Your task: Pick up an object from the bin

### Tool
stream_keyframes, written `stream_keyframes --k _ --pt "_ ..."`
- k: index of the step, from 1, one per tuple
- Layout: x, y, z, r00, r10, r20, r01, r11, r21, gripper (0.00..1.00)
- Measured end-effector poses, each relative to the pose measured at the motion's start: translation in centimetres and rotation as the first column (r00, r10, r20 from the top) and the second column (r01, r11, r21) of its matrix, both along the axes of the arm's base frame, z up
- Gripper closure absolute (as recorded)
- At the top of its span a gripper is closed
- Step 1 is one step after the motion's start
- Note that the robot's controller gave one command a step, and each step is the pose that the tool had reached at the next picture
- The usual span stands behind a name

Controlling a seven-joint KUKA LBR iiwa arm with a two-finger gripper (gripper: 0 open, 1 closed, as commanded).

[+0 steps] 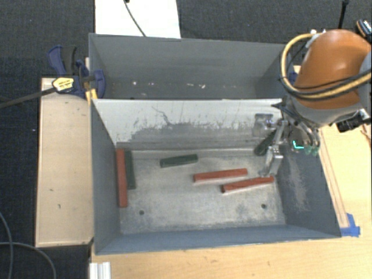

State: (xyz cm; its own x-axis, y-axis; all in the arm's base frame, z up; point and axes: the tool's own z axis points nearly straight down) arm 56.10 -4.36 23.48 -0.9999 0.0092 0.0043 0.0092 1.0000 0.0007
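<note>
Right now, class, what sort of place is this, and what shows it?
Probably a robotics lab test station: a robot gripper hangs inside a grey metal bin holding a few loose bars.

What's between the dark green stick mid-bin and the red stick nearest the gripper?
In the camera view, a second red stick lies between the dark green stick and the nearest red stick.

Robotics laboratory. A grey metal bin [192,68] is set on a light wooden surface; an orange-covered robot arm [331,57] is positioned over one end, and a loose cable [26,99] is trailed across the floor.
</note>
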Motion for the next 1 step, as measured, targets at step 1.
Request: stream_keyframes --k 1 --pt "-0.39 1.86 -16.6 0.982 0.188 -0.001 -0.188 0.982 0.001 0.0"
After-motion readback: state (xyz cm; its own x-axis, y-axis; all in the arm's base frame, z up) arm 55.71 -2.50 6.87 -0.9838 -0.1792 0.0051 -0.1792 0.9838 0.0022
